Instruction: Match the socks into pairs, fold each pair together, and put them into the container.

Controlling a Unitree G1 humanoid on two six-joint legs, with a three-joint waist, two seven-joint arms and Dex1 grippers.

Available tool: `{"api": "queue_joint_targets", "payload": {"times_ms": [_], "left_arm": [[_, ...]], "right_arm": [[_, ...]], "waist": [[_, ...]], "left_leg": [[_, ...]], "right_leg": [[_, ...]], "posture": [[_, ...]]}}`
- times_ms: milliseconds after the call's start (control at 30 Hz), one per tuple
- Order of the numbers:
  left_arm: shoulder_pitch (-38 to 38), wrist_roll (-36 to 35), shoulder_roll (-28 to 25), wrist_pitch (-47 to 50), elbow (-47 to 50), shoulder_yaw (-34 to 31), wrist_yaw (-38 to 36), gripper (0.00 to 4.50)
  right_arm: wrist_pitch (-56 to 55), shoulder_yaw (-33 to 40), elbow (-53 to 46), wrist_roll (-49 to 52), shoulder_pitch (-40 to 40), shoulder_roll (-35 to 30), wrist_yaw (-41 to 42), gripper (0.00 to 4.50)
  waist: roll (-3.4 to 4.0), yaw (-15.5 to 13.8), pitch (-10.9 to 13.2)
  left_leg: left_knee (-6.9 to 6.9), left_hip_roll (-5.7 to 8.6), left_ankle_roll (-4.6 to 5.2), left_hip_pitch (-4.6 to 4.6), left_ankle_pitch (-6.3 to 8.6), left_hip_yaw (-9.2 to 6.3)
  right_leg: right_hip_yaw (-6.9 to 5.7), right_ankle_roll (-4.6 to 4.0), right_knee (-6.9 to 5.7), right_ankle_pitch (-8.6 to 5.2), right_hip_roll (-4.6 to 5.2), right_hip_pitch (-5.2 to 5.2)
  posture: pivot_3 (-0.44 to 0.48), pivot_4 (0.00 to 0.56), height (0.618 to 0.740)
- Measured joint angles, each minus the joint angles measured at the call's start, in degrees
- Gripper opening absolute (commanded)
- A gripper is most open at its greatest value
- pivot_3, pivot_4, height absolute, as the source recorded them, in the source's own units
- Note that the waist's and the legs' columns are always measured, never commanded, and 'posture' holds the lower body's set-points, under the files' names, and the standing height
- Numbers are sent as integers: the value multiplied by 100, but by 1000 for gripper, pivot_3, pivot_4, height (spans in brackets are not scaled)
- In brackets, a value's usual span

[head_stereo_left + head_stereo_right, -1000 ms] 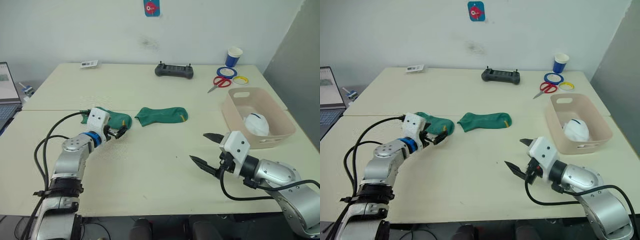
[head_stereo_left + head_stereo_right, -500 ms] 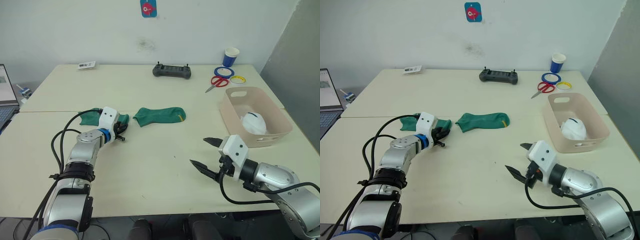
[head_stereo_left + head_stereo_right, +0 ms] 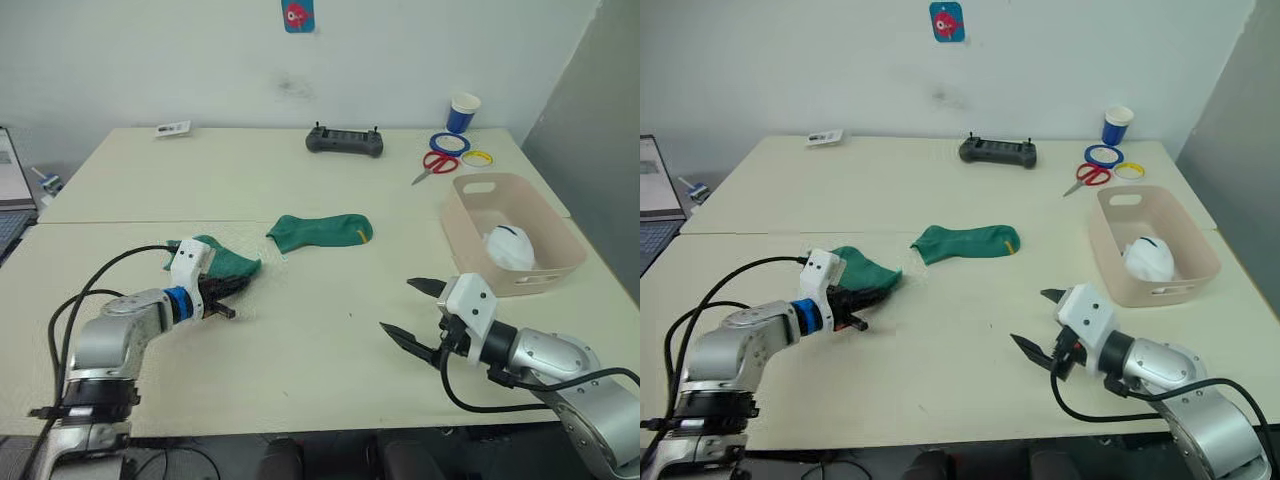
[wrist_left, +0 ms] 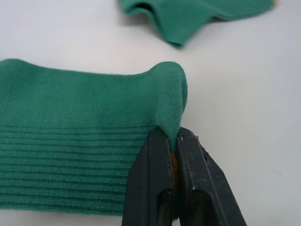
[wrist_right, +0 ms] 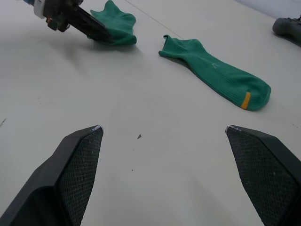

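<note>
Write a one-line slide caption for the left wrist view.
Left gripper shut on a raised fold of one dark green sock, its mate lying apart on the table.

Both socks on the pale cream table (image 3: 300,340) were dark green: the flat sock (image 3: 320,231) carried a small yellow mark near its toe, and the pinched sock (image 4: 84,141) showed fine ribbing. The tub (image 3: 545,275) was pale pink-beige and held a white bundle (image 3: 511,246) with a dark mark. Behind it lay red-handled scissors (image 3: 433,164), blue and yellow tape rings (image 3: 452,143), a blue-and-white cup (image 3: 463,112) and a black controller (image 3: 345,143).
</note>
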State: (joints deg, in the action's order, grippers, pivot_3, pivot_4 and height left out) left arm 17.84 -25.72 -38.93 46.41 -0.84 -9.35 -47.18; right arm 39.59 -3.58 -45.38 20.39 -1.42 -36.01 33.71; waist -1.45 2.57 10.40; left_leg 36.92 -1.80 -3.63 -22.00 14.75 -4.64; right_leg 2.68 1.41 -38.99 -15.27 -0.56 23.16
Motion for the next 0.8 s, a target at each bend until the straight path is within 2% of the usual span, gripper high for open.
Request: {"api": "queue_joint_targets", "payload": {"times_ms": [133, 200, 300, 500, 633, 800], "left_arm": [[-63, -421, -15, 657, 795, 387, -279, 33], [36, -480, 421, 958, 977, 633, -35, 33], [295, -563, 1354, 1358, 1004, 1175, 465, 33], [815, -433, 2442, 1307, 845, 1509, 1248, 33], [882, -443, 2543, 1303, 785, 1574, 1284, 1007], [784, -474, 2125, 1279, 974, 1445, 1197, 2509]], "right_arm": [[16, 18, -26, 70, 33, -107, 29, 4500], [43, 82, -88, 124, 79, -197, 70, 4500], [108, 286, -174, 169, 144, -318, 95, 4500], [271, 615, -419, 314, 492, -434, 62, 4500], [367, 713, -620, 361, 594, -449, -13, 4500], [476, 751, -731, 392, 714, -449, -98, 4500]], "waist": [[-1, -57, 0], [0, -94, 0], [-12, -107, 1], [-9, -70, 0], [-9, -56, 1], [-9, -62, 1]], "left_leg": [[5, 11, 0, 2, 0, 4], [7, 13, 0, -1, 0, 4], [9, 12, 0, -13, 0, 2], [2, 5, 2, -8, 1, -3], [3, 5, 1, -3, 0, -1], [3, 6, 1, -4, 0, 0]], "right_leg": [[5, 0, 1, 0, 10, -5], [4, 1, 4, 1, 12, -7], [3, 6, 7, 3, 9, -3], [4, 5, 4, 2, -5, 2], [7, 5, 2, 2, -6, 1], [10, 5, 4, 2, -5, 1]], "posture": [[0, 150, 740], [0, 150, 740], [0, 150, 740], [0, 150, 740], [0, 150, 740], [0, 150, 740]]}}
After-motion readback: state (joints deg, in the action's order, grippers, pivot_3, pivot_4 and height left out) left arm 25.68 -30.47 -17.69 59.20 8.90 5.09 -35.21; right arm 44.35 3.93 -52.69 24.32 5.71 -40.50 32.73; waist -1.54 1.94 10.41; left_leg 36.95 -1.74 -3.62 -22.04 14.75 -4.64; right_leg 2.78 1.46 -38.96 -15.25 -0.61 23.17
